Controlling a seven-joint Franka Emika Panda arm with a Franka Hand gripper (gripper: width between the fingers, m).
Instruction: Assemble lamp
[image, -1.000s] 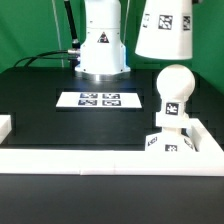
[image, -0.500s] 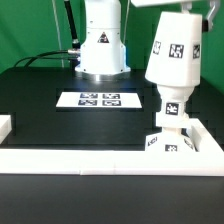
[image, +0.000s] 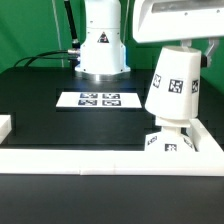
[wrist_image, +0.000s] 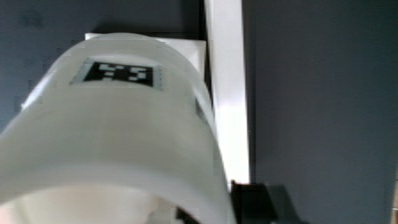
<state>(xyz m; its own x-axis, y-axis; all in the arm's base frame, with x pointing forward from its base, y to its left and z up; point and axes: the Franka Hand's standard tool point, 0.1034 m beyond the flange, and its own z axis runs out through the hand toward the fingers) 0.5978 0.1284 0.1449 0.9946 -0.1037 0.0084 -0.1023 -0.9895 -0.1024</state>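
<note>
The white cone-shaped lamp shade (image: 173, 86), with black-and-white tags, hangs tilted over the blocky lamp base (image: 168, 143) at the exterior view's right. It covers the bulb, which is hidden. My gripper (image: 183, 47) is shut on the shade's upper end. The white hand fills the upper right corner of the exterior view. In the wrist view the shade (wrist_image: 125, 140) fills much of the picture's left half, with a tag facing the camera. One dark fingertip (wrist_image: 254, 200) shows against the shade's side.
The marker board (image: 98, 99) lies flat on the black table in front of the robot's white pedestal (image: 103, 45). A white wall (image: 90, 158) runs across the table, with a short piece (image: 5, 127) at the exterior view's left. It also shows in the wrist view (wrist_image: 224, 60).
The gripper has come down with the shade, from above the bulb to over it. The bulb, visible before, is now covered by the shade.
</note>
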